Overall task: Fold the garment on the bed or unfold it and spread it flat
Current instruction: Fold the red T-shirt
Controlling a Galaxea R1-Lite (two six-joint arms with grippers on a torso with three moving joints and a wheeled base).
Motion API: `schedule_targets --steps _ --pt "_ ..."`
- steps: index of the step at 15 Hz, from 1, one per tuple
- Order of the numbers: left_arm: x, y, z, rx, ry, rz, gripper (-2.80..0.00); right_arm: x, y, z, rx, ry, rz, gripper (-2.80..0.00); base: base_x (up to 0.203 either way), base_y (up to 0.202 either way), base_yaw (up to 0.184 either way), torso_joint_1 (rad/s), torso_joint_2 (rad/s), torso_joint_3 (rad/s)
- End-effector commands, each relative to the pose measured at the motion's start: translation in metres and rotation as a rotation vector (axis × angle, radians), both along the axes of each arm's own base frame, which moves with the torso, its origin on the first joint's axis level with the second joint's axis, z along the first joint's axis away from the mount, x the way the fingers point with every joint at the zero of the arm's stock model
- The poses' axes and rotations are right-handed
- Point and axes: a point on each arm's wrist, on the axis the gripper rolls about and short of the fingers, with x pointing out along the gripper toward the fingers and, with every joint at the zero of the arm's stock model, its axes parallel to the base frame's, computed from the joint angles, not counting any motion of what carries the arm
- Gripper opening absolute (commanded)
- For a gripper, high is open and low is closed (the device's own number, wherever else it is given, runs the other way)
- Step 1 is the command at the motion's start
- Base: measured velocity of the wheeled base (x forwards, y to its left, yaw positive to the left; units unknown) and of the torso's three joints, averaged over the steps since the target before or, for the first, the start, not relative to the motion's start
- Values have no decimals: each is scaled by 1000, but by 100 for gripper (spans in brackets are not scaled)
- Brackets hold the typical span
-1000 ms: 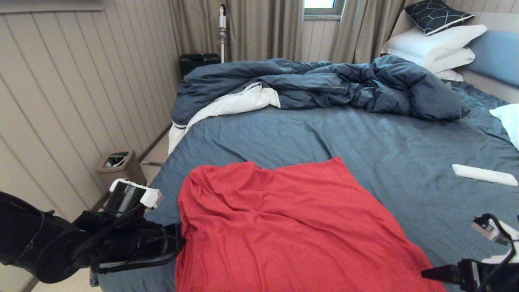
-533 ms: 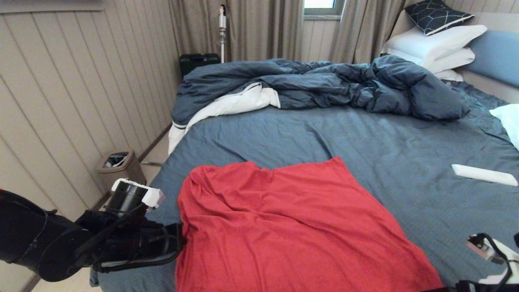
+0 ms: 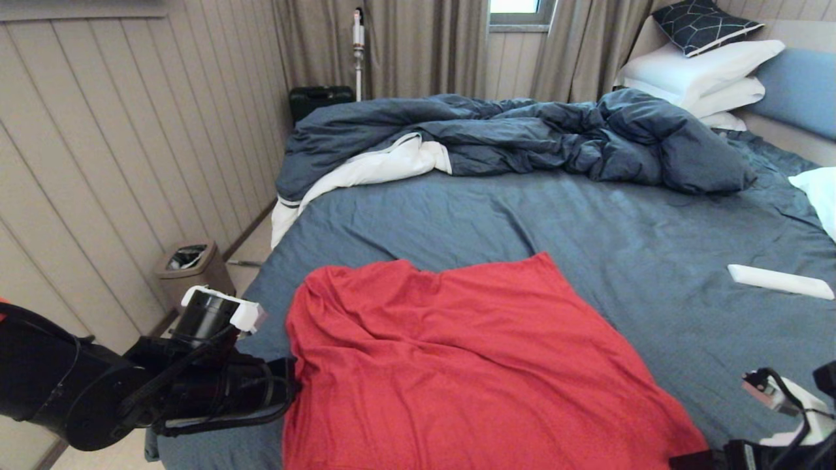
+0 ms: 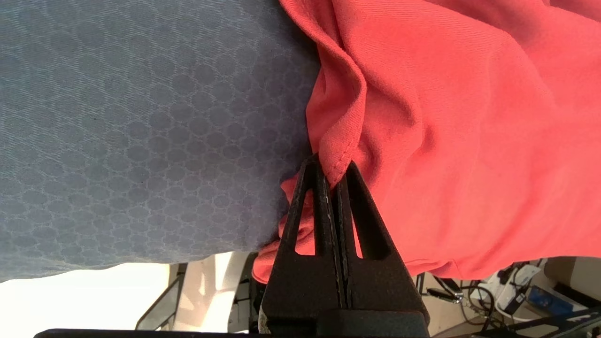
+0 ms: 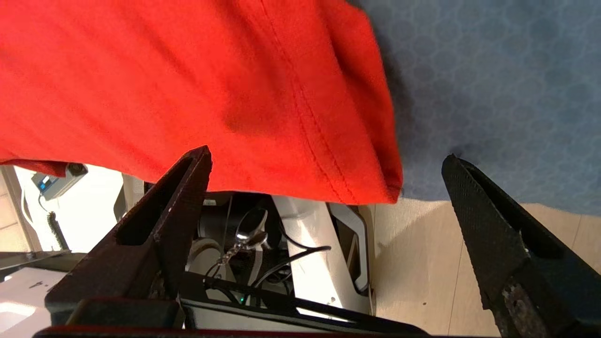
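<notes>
We see the bed (image 3: 588, 222) carrying the garment (image 3: 470, 365) across its near edge, thin limp jersey that looks light and will sag. The left gripper (image 4: 334, 174) is clenched on a hemmed fold at the near left edge; the right gripper (image 5: 326, 162), jaws released wide, hangs at the near right corner hem, probably our best second hold.

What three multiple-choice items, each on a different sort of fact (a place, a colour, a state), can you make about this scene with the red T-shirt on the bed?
1. Where does the red T-shirt lie?
A. on the white pillows
B. at the near edge of the bed
C. in the bin

2. What colour is the rumpled duvet?
A. dark blue
B. green
C. yellow

3. How are the grippers?
A. both open
B. both shut on cloth
C. left gripper shut on the shirt's hem, right gripper open

Answers: 1 B, its near part hangs over the bed's edge; 2 A, seen in the head view; 3 C, the wrist views show pinched cloth and spread fingers.
</notes>
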Motion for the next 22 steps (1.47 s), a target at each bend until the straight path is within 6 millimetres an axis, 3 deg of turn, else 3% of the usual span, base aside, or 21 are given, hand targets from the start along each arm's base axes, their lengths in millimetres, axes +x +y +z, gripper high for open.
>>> schedule_targets --steps 1,2,3,8,12,17,22 --pt "0 0 0 -3 -1 2 -280 2 -1 -4 10 19 3 0 0 0 0 0 0 0" --pt "1 0 -1 -2 2 2 -280 4 -1 -5 11 22 4 -105 0 0 0 0 0 0" --pt "1 -1 -1 -2 3 2 -280 5 -2 -6 11 23 3 -280 0 0 0 0 0 0" --pt "5 -2 -2 -3 8 6 -280 6 -2 -8 9 15 -1 -280 0 0 0 0 0 0" --pt "0 0 0 -5 5 5 -280 -7 1 -7 25 2 -1 -280 0 0 0 0 0 0" --pt "-35 15 14 -21 -20 -3 -280 -26 4 6 37 -105 -19 -280 0 0 0 0 0 0" --pt "-66 29 11 -13 -4 -6 -280 -42 7 6 47 -144 -32 -280 0 0 0 0 0 0"
